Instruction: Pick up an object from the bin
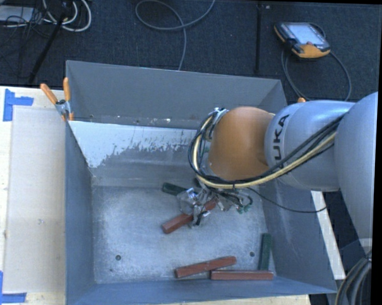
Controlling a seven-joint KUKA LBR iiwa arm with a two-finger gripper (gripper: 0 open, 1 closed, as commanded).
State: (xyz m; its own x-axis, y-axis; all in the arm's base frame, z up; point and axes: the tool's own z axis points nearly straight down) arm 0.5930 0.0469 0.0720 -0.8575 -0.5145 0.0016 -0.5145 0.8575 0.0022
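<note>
We see the grey bin, the arm reaching low into it, its hand down at one end of a reddish-brown bar — open or closed, we cannot tell. Nothing looks lifted yet — the raise remains.

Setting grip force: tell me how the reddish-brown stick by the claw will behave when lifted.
The reddish-brown stick looks straight and flat-sided, so probably stiff and unlikely to roll. The claw sits at one end, so lifted there it may tilt.

Open bin floor left, brown sticks along near wall
</note>
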